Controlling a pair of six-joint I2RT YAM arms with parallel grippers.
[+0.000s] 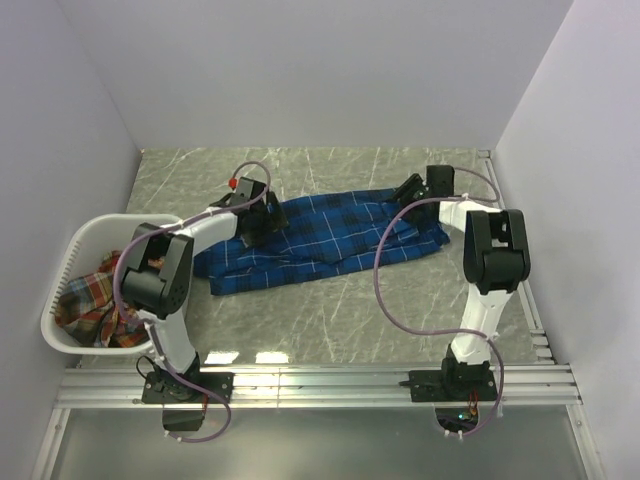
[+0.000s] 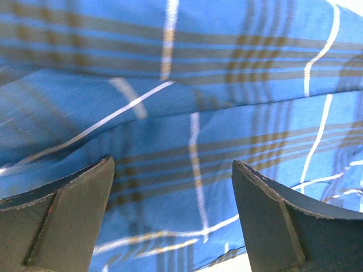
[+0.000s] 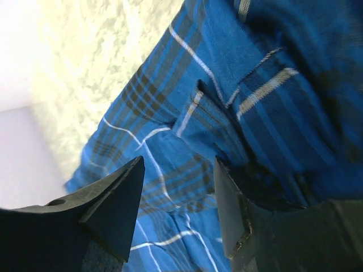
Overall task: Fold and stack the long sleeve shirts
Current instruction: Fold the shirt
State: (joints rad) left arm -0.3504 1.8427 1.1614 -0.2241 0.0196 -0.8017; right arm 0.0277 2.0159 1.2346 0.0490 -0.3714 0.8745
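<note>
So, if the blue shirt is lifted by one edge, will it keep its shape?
Probably not: the blue shirt lies in soft folds, so it would likely drape and hang. It looks thin, so probably light. Pushed, it may bunch up rather than slide whole.

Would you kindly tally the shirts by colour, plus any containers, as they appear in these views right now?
White laundry basket: 1
Red-orange plaid shirt, bunched inside that basket: 1 visible
Blue plaid shirt, spread on the table: 1
Total: 3
</note>
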